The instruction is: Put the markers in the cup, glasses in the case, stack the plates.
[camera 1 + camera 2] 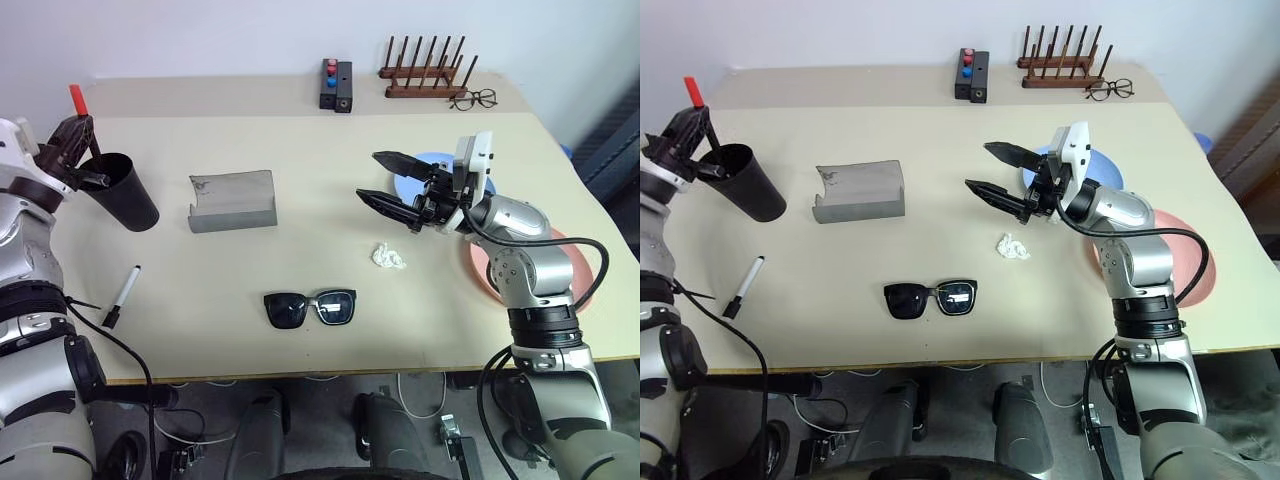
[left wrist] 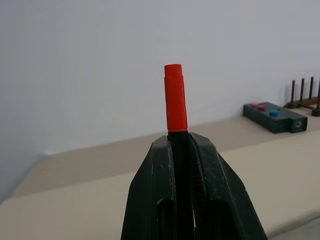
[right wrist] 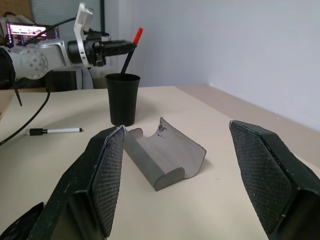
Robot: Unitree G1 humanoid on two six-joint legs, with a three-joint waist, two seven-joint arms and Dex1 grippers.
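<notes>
Left eye view: my left fingers (image 1: 72, 140) pinch the red-capped marker (image 1: 76, 98) upright, its lower end dipping over the rim of the cup (image 1: 122, 192). I judge the drop is best made once the tip is well inside the mouth, wrist steady, so it slides down rather than tipping the cup. My right fingers (image 1: 385, 183) hang wide and empty above the counter (image 1: 300, 150), the blue plate (image 1: 420, 170) behind them and the pink plate (image 1: 580, 270) under the forearm.

Right eye view: the other marker (image 1: 744, 286) lies near the front edge, close to my left arm's cable. The sunglasses (image 1: 931, 298) sit well apart from the case (image 1: 859, 190); a crumpled scrap (image 1: 1012, 246), a rack (image 1: 1060, 62), a button box (image 1: 972, 75) and wire spectacles (image 1: 1110, 90) are clear of the cup.

Left wrist view: the marker's red cap stands up between my closed fingers.

Right wrist view: the case lies open, the cup beyond it.
</notes>
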